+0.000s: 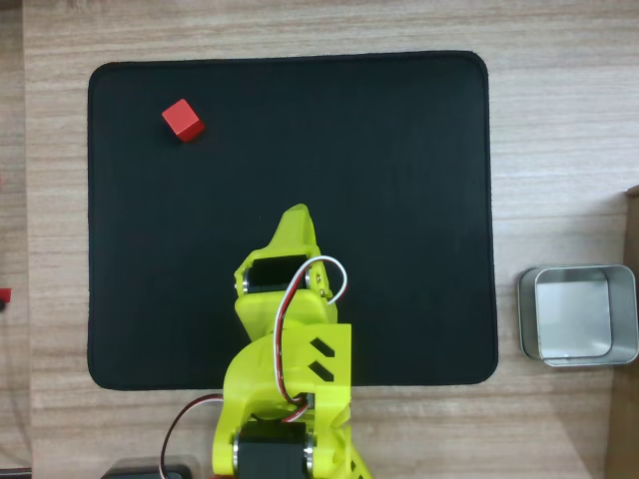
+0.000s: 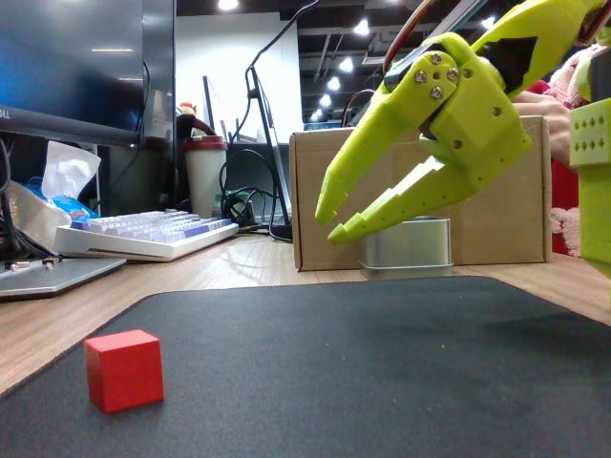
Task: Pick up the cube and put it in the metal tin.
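Gripper (image 2: 332,219) shut above black mat (image 1: 399,150), well apart from cube (image 1: 184,120) and metal tin (image 1: 578,315).

An office: keyboard (image 2: 143,234), monitor (image 2: 72,67), ceiling lights (image 2: 334,100), cardboard box (image 2: 325,205) behind.

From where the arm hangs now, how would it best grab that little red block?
Probably from straight above, pinching two opposite flat side faces of the cube. It sits alone on the black mat, turned slightly askew, so the gripper should rotate to match the faces.
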`<action>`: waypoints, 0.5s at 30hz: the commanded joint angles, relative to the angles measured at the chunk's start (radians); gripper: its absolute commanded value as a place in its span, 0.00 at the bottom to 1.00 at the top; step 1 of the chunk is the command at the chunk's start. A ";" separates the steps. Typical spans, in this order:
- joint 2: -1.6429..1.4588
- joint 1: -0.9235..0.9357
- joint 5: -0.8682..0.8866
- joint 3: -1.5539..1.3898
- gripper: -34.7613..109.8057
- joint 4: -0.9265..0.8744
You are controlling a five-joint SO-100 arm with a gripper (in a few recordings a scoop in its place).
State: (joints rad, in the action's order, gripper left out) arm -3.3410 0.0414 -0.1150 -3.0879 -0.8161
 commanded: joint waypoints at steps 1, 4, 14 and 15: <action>-0.023 0.009 -0.012 -0.012 0.24 -0.006; -0.023 0.011 -0.012 -0.012 0.24 -0.006; 0.179 -0.034 0.051 0.187 0.29 0.097; 0.253 -0.043 0.051 0.219 0.29 0.129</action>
State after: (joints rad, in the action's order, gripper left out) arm -3.1278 0.0046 -0.0568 -2.9130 -0.7056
